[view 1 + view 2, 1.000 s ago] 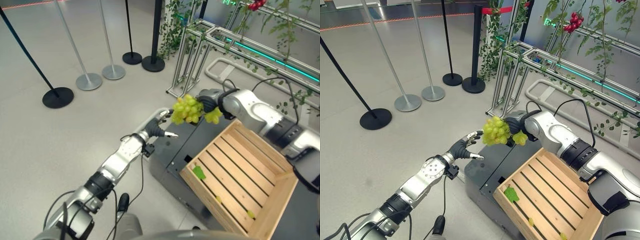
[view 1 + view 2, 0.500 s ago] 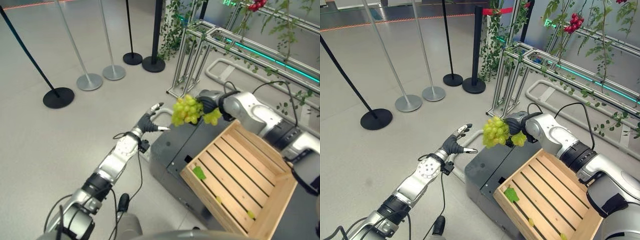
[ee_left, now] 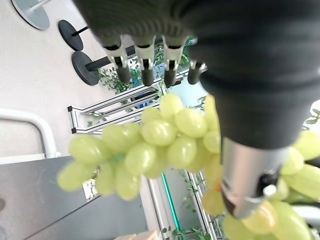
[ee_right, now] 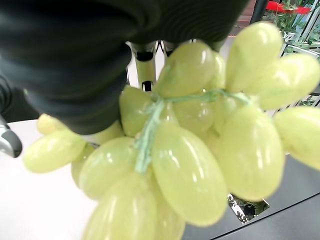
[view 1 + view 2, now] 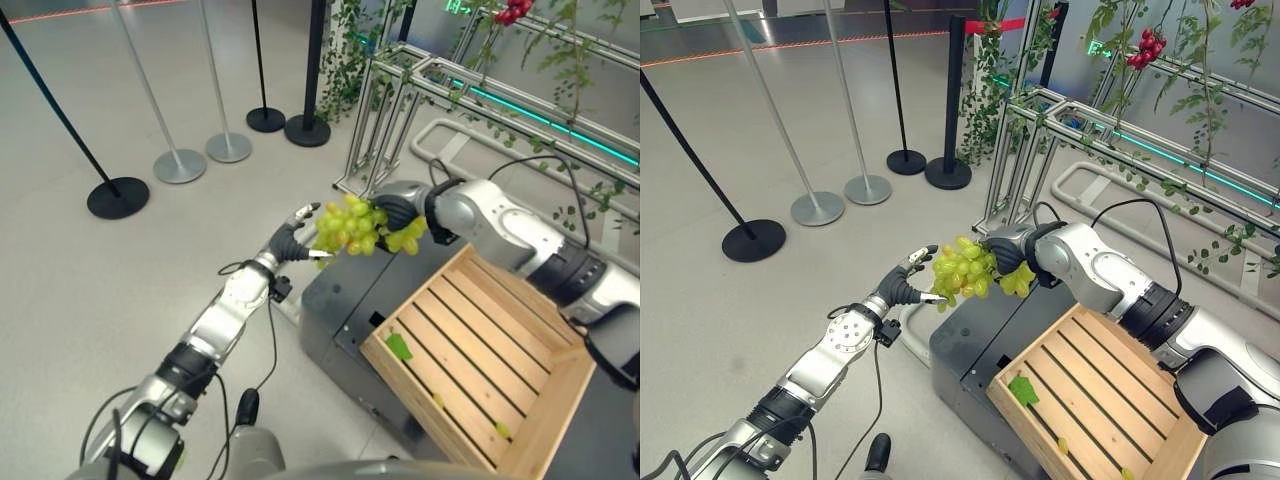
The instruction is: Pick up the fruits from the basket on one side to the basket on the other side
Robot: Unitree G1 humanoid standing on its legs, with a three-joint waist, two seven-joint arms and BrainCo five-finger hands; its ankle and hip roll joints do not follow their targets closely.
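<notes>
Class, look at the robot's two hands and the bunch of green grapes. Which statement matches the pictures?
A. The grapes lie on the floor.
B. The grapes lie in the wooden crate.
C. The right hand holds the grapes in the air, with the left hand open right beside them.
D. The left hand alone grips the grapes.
C: the right hand is curled round the green grapes above the floor, and the left hand reaches them with straight fingers.
</notes>
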